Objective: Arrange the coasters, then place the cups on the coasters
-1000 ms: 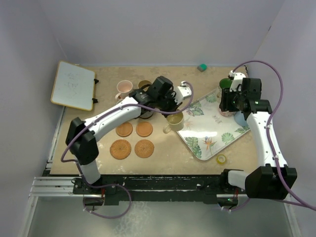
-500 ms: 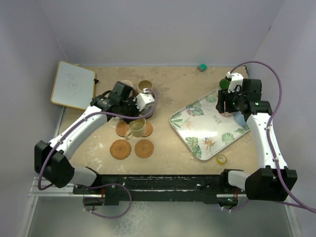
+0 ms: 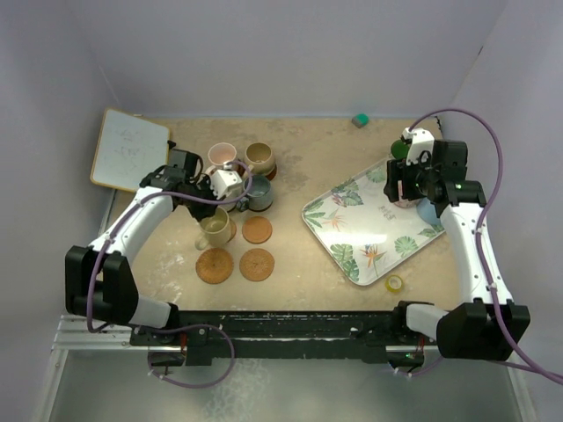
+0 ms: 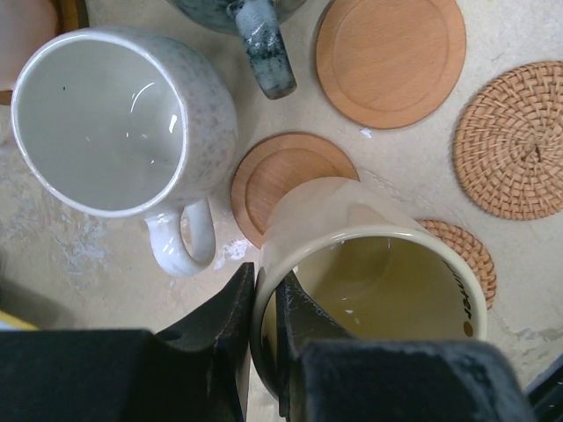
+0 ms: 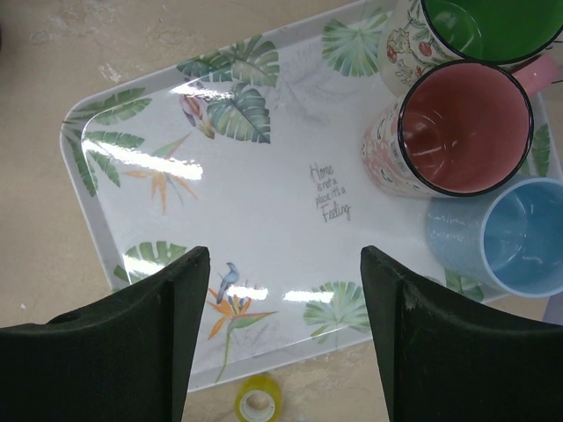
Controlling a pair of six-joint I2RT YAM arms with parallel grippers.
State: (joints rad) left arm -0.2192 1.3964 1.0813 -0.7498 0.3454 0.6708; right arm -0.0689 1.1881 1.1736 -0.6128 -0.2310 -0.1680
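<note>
My left tool (image 4: 262, 297) had little room: a speckled grey ceramic mug (image 4: 114, 123) and a slate mug (image 4: 264, 48) with its handle stood close. Under my right tool (image 5: 281, 264) the leaf-patterned rectangular tray (image 5: 264, 158) lay bare, save three ceramic mugs (image 5: 462, 132) crowding one corner.

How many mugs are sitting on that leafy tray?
3, clustered in one corner of the tray: green mug, red mug beside it, light blue mug by the rim. More may be hidden from view.
</note>
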